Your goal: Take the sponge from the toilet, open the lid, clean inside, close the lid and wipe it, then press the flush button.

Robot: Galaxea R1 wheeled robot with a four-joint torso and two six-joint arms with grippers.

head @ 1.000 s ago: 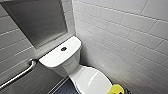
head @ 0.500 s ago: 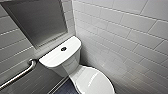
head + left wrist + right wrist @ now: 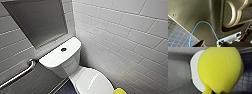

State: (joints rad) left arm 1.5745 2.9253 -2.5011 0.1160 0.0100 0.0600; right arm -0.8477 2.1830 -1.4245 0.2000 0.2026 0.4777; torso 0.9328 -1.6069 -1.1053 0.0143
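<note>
The white toilet point(image 3: 62, 65) stands in the corner, its lid point(image 3: 93, 81) down over the bowl. The dark round flush button point(image 3: 63, 49) sits in the middle of the tank top. A corner of the yellow sponge point(image 3: 120, 91) pokes in beside the lid's front right. In the right wrist view the sponge point(image 3: 220, 70) looms large and squeezed, with my right gripper point(image 3: 216, 92) shut on its pinched end above the lid point(image 3: 194, 75). My left gripper point(image 3: 216, 44) hangs open beside the robot's body, holding nothing.
A metal grab bar point(image 3: 20, 73) runs along the wall left of the tank, under a recessed grey niche point(image 3: 37, 22). White tiled wall point(image 3: 125, 37) closes in on the right. Dark tiled floor point(image 3: 62, 88) lies left of the bowl. A blue cable point(image 3: 199, 25) loops over the robot's body.
The yellow sponge has shifted slightly at the bottom edge of the head view. The toilet and the view stand as before.
</note>
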